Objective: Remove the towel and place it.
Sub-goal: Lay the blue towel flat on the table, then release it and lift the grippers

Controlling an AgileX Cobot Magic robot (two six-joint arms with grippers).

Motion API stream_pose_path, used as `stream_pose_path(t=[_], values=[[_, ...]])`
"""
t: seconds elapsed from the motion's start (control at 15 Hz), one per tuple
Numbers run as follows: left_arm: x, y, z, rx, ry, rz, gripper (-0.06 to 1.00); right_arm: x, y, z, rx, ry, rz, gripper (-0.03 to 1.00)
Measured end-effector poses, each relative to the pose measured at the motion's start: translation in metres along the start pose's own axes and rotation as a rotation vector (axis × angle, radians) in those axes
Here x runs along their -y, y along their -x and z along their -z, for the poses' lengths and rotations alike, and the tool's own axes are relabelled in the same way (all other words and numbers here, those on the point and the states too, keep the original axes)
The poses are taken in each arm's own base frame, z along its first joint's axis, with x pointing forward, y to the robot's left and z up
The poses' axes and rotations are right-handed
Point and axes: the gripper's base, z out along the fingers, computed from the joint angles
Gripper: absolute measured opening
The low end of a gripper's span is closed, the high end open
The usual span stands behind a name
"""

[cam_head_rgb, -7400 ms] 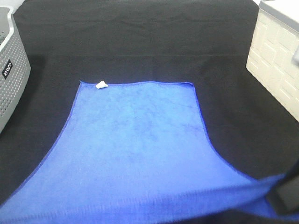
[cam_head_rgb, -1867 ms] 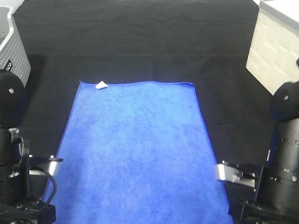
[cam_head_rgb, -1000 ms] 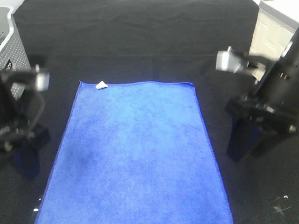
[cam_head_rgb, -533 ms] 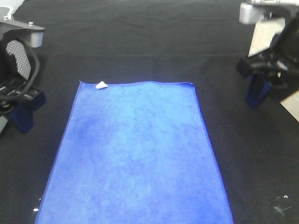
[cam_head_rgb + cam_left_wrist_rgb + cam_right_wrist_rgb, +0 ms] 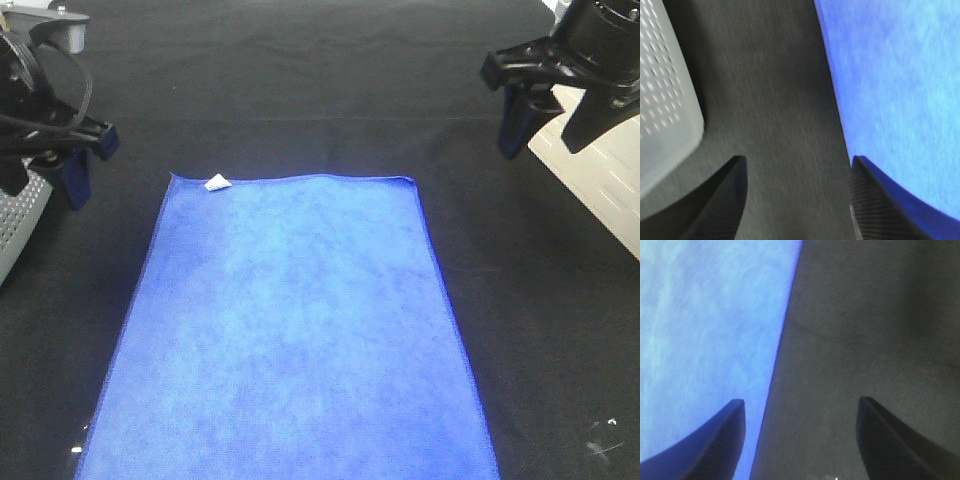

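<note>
The royal-blue towel (image 5: 290,320) lies flat on the black cloth, with its white tag (image 5: 217,182) at the far left corner. My left gripper (image 5: 42,178) hangs open and empty above the black cloth, just left of the towel's far left corner. In the left wrist view the left gripper (image 5: 799,161) has its jaws wide apart, with the towel's edge (image 5: 900,90) beside it. My right gripper (image 5: 548,125) is open and empty, above the cloth to the right of the far right corner. The right wrist view shows the right gripper (image 5: 801,401) open over the towel's edge (image 5: 705,340).
A grey perforated basket (image 5: 15,225) stands at the left edge, close to my left arm, and also shows in the left wrist view (image 5: 665,100). A white brick-patterned box (image 5: 600,170) stands at the right edge behind my right arm. Black cloth (image 5: 300,80) covers the table.
Both arms have swung away from the near edge along the towel's sides to its far corners. The towel's near edge, spread wider at first, now lies straight and still.
</note>
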Motion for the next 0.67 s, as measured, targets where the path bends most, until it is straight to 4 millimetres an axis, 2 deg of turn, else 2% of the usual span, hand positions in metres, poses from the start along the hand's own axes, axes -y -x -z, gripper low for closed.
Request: stream_pose_path(t=[0.2,0.33,0.47,0.67], values=[[0.001,0.009,0.001,0.098,-0.01,-0.036,0.58,0.034,0.013,-0.009,-0.002,0.008,-0.117,0.63],[0.002,0.016,0.0,0.161,-0.015,-0.059,0.73,0.036,0.015,-0.016,-0.014,0.012,-0.098,0.66],[0.002,0.035,-0.005,0.171,-0.025,-0.045,0.91,0.037,0.022,-0.026,-0.026,0.02,-0.086,0.68],[0.008,0.074,-0.032,0.118,-0.029,-0.039,0.95,0.04,0.047,-0.043,-0.027,0.026,-0.076,0.69]])
